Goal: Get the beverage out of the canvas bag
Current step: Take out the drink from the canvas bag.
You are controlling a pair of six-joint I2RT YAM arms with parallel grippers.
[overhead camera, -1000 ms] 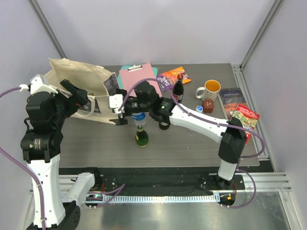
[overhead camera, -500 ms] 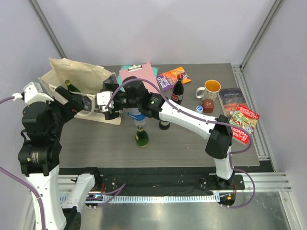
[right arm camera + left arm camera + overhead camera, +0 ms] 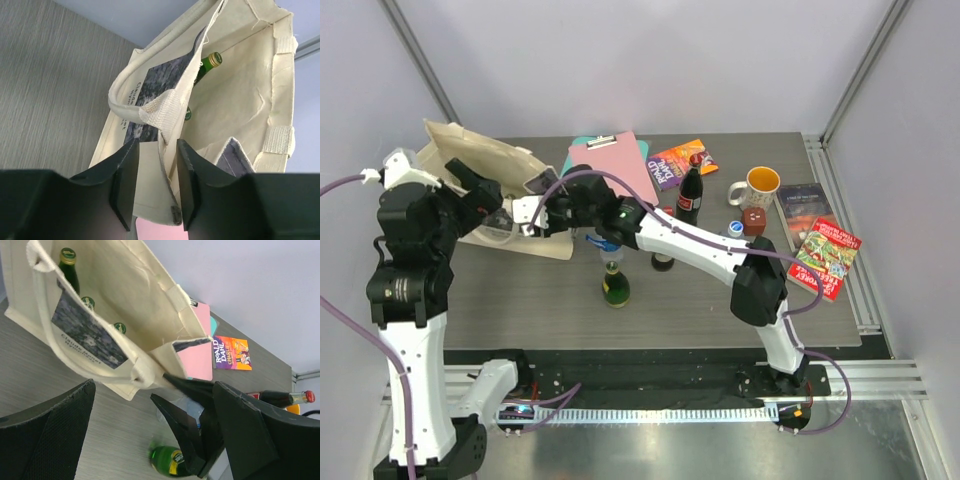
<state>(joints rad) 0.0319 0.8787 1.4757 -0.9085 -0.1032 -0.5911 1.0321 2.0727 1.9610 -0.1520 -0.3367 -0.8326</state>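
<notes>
At the table's back left, mouth open: canvas bag (image 3: pixel 470 150). Inside it, three green glass bottles (image 3: pixel 67 265), caps toward the opening. Astride the bag's front rim, right gripper (image 3: pixel 157 150), fingers close together with cloth between; cannot tell whether pinching. Just in front of the bag, left gripper (image 3: pixel 152 390), spread wide, holding nothing. Outside, near the bag's mouth, another green bottle (image 3: pixel 614 285).

The canvas bag (image 3: pixel 485 160) is cream-beige with a black-and-white print (image 3: pixel 85 335) on its side. The green bottle (image 3: pixel 69 271) inside has a gold cap. Worktop (image 3: pixel 700 310) is grey wood-grain. Also a pink clipboard (image 3: pixel 610 160), purple-and-orange book (image 3: pixel 678 162), white mug (image 3: pixel 760 186) that's yellow inside, red book (image 3: pixel 825 255), and a dark bottle (image 3: pixel 691 192) with a red cap.
</notes>
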